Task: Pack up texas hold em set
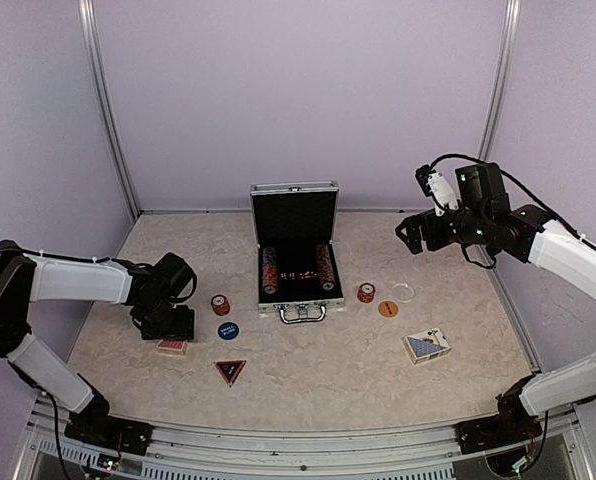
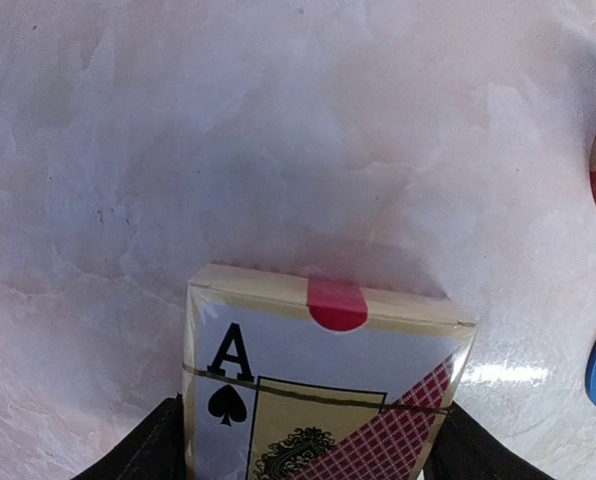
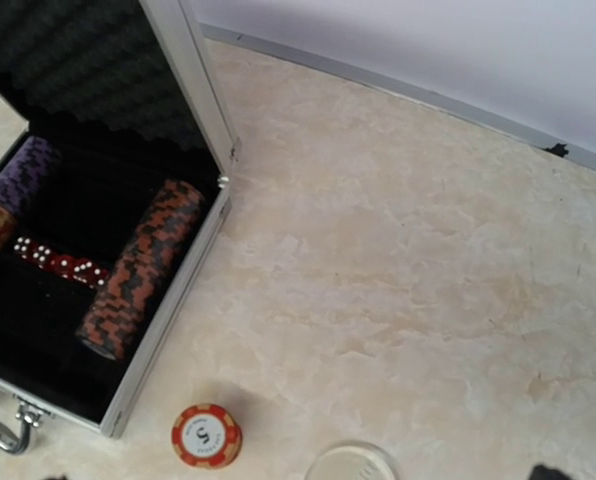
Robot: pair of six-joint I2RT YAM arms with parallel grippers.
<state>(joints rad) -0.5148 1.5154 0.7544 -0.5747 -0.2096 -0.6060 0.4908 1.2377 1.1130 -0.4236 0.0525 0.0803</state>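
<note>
At the left wrist view's bottom centre we see the red-backed card deck box [image 2: 323,390] flat on the marbled table [image 2: 278,150], long axis up-frame, left gripper [image 2: 313,425] clamping its sides. The right gripper [image 1: 410,232] is open.

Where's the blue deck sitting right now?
Top view, right side: the blue card deck lies flat on its own, just nearer the front edge than the orange button and off the front-right corner of the open case.
</note>
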